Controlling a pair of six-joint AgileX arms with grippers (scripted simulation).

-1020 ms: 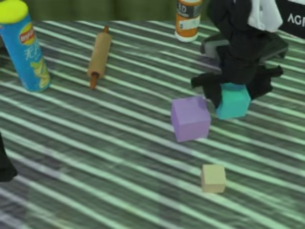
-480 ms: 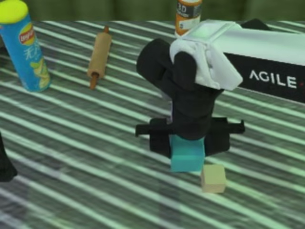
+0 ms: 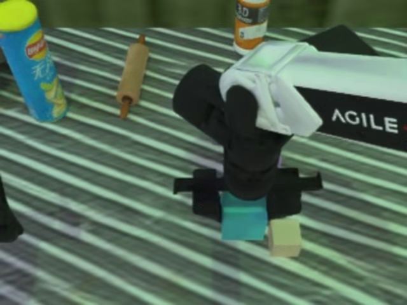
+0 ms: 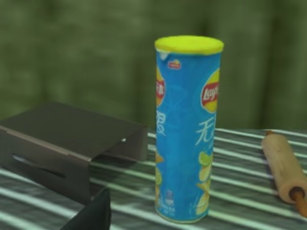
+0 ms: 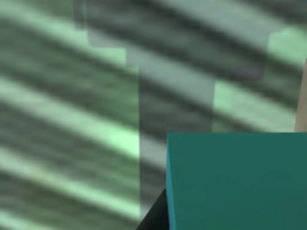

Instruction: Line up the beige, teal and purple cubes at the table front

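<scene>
My right gripper (image 3: 245,204) is shut on the teal cube (image 3: 243,217), with its black fingers on the cube's left and right sides. It holds the cube low over the striped table front (image 3: 127,254), right beside the small beige cube (image 3: 284,237). Whether the two cubes touch I cannot tell. In the right wrist view the teal cube (image 5: 235,182) fills the lower corner, and a sliver of the beige cube (image 5: 303,96) shows at the edge. The purple cube is hidden under my right arm. My left gripper (image 3: 6,222) is parked at the table's left edge, with one dark finger (image 4: 93,211) showing.
A blue chips can (image 3: 28,60) stands at the back left, with a wooden rolling pin (image 3: 132,73) lying to its right. An orange bottle (image 3: 250,25) stands at the back centre. A dark, hollow stand sits near the chips can in the left wrist view.
My right gripper carried the teal cube from the back right to the front beside the beige cube, then shifted slightly left and lower. Its arm now covers the purple cube.
</scene>
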